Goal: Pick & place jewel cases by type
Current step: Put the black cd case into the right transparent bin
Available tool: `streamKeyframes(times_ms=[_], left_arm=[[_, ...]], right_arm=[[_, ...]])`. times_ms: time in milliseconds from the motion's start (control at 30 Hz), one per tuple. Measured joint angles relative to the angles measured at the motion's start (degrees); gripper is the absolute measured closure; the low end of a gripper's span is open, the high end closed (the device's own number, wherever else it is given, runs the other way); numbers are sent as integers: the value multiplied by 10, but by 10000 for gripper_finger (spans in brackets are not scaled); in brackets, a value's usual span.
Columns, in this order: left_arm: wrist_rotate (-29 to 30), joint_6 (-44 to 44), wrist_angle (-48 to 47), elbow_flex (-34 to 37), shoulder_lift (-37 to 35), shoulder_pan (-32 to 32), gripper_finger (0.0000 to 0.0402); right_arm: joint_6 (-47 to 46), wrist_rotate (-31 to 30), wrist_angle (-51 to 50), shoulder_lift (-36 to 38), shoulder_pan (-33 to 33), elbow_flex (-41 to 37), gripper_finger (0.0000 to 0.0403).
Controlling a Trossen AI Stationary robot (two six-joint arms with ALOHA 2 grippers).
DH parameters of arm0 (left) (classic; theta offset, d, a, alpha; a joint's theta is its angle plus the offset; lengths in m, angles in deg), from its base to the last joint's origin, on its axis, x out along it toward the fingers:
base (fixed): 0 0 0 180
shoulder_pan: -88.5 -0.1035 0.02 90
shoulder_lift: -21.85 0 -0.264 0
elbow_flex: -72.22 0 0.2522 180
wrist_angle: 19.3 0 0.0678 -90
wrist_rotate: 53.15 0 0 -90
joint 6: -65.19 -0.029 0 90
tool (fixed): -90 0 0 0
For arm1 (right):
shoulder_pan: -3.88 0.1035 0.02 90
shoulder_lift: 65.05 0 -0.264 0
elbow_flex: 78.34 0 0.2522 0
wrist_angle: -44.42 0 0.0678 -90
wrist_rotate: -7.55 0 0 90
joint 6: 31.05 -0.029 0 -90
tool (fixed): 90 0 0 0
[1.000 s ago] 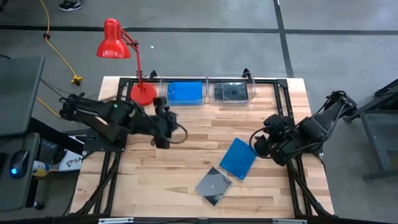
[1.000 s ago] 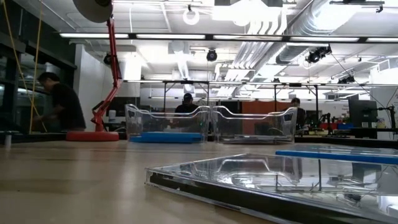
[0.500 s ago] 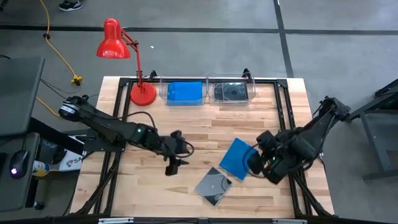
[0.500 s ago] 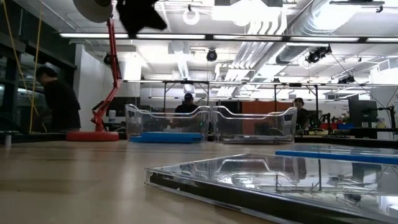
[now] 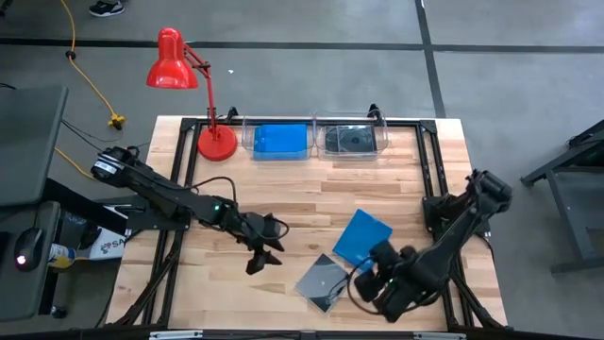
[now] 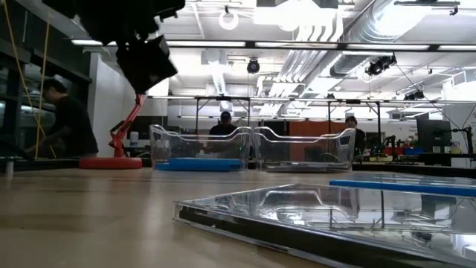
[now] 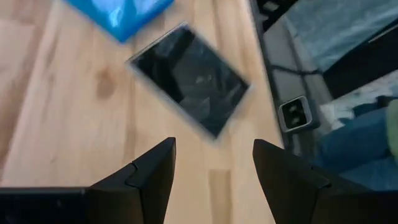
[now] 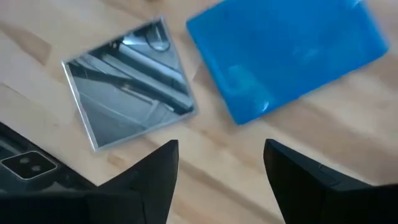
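On the wooden bench point(image 5: 283, 198), a blue jewel case point(image 5: 362, 237) and a dark grey jewel case point(image 5: 324, 280) lay near each other toward the front edge, while more blue cases sat in the left clear bin point(image 5: 279, 142) and a grey one in the right clear bin point(image 5: 351, 140) at the back. The left gripper point(image 5: 264, 257) hovered just left of the grey case with its fingers spread and holding nothing. The right gripper point(image 5: 370, 283) hung just right of that case, below the blue one, likewise released and empty.
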Motion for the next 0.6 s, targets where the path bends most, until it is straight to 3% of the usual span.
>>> streamKeyframes(times_ms=[433,600], left_arm=[[-133,-42,107,21,76,0,188],[-150,-49,139,21,117,0,188]], right_arm=[[-71,60,140,-98,-14,0,183],[-76,69,145,-114,-26,0,183]])
